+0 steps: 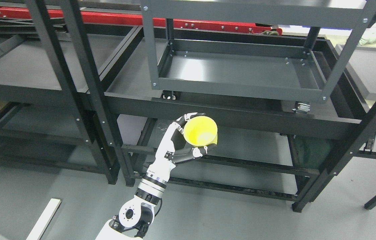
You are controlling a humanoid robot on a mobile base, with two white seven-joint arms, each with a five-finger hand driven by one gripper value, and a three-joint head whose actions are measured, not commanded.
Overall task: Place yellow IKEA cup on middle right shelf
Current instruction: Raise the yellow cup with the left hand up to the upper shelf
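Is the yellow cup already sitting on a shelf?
No, the yellow cup is held in the left hand in front of the shelf edge, not resting on any surface.

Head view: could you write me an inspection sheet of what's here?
Surface: dark metal shelf, bare where visible.
Job's things: yellow cup, held in front of the shelf's front edge, not yet on it.
Clutter: small wheeled cart standing on the shelf; white plank on the floor.
Grippers: left hand shut on the cup; right not in view.
Cables: a short black cable on the left arm.
Surroundings: grey floor, red beam behind.
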